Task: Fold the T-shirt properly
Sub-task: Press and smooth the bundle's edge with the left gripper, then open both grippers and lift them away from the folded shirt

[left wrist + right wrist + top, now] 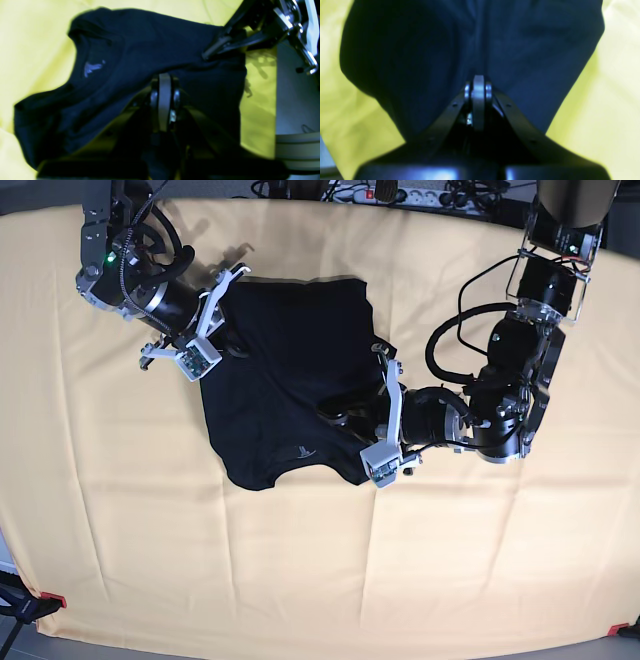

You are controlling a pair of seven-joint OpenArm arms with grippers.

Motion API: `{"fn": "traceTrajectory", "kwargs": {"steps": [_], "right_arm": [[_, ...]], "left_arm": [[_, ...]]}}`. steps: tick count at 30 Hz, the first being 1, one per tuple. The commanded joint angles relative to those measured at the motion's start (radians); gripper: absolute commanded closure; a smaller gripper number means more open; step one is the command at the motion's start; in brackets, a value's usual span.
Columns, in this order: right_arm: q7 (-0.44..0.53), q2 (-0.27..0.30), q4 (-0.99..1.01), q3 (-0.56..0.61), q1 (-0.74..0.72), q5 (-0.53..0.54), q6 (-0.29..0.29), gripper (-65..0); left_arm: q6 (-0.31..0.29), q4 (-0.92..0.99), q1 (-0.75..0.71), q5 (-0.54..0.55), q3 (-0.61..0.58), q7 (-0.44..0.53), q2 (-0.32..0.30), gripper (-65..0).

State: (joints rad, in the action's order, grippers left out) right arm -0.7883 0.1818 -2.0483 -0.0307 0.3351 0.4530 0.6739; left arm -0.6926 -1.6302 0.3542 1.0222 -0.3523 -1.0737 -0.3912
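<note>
The black T-shirt (280, 370) lies crumpled and partly doubled over on the yellow tablecloth, its pale logo (305, 452) near the front edge. My left gripper (332, 412) reaches in from the right and is shut on fabric near the shirt's middle. In the left wrist view its fingers (164, 82) are pressed together, with the T-shirt (140, 42) rising to them. My right gripper (235, 352) is shut on the shirt's left edge. In the right wrist view, folds of the T-shirt (520, 37) converge at its closed tip (478, 81). The right gripper (206, 55) also shows pinching cloth.
The yellow tablecloth (150, 530) covers the whole table. A power strip and cables (385, 194) lie along the far edge. Red clamps (50, 598) hold the cloth at the front corners. Both arms lean over the shirt from opposite sides.
</note>
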Motion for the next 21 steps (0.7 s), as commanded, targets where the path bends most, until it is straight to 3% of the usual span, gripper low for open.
{"fn": "traceTrajectory", "kwargs": {"steps": [1, 4, 9, 18, 21], "right_arm": [[0.042, 0.004, -0.022, -0.003, -0.020, 0.019, -0.001, 0.0], [0.051, 0.004, -0.022, -0.003, -0.061, 0.018, -0.001, 0.0], [0.066, 0.003, 0.035, -0.002, -0.113, 0.021, 0.000, 0.0], [0.075, 0.005, 0.248, -0.002, -0.191, -0.027, 0.011, 0.0], [0.079, 0.005, 0.266, -0.005, -0.192, -0.097, -0.022, 0.0]], "left_arm": [[-0.006, -0.016, 0.003, 0.028, 0.008, 0.019, -0.005, 0.0], [-0.006, -0.016, -0.043, 0.007, 0.006, 0.049, -0.005, 0.0], [-0.006, -0.015, -0.122, -0.131, 0.006, 0.154, -0.005, 0.0], [-0.006, -0.015, -0.191, -0.278, 0.006, 0.161, -0.008, 0.0], [-0.006, -0.015, -0.193, -0.278, 0.007, 0.156, -0.014, 0.0]]}}
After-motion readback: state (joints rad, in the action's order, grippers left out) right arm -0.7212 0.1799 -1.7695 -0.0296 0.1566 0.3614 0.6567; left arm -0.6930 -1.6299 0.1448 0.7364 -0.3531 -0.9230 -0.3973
